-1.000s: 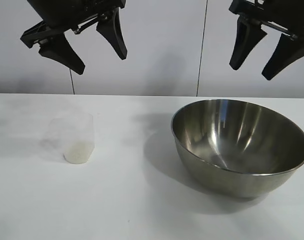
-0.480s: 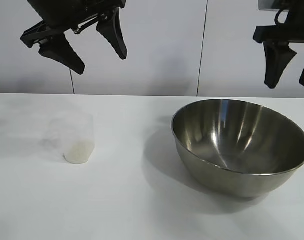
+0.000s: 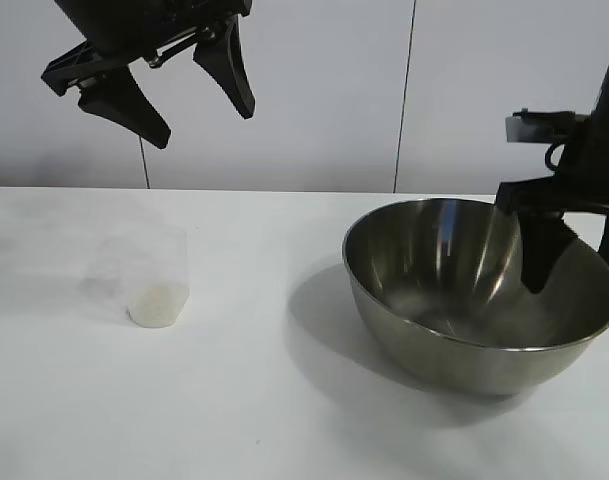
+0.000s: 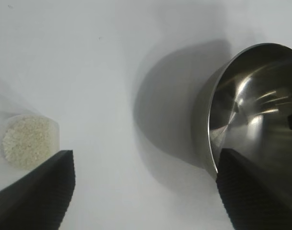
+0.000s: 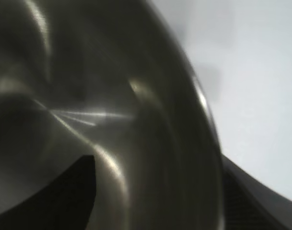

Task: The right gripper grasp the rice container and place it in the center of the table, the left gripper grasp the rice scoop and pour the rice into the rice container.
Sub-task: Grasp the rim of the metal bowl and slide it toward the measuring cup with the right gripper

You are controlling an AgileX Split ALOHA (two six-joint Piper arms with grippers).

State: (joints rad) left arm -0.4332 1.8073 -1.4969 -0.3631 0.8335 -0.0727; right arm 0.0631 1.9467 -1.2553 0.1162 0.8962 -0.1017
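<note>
Left gripper (image 3: 164,95): hangs high above the table's left part, fingers spread wide, holding nothing; it points down at a slant.
Scoop (image 3: 152,275): stands upright on the table (image 3: 244,400), below the left gripper and well apart from it; in the left wrist view it sits just beside one fingertip's outer side, not between the fingers.
Rice (image 3: 158,300): a small heap in the bottom of the scoop; the left wrist view shows it as a pale round patch (image 4: 27,140).
Bowl (image 3: 481,290): rests on the table's right part, well apart from the scoop, with its shadow falling toward the scoop's side.
Right gripper (image 3: 579,255): points straight down at the bowl's right rim, fingers parted but not wide. One finger (image 3: 539,250) is inside the bowl; the other is outside the rim at the picture's edge, so the wall stands between them.
Contact: cannot tell whether either finger touches the bowl wall; the right wrist view is blurred.
</note>
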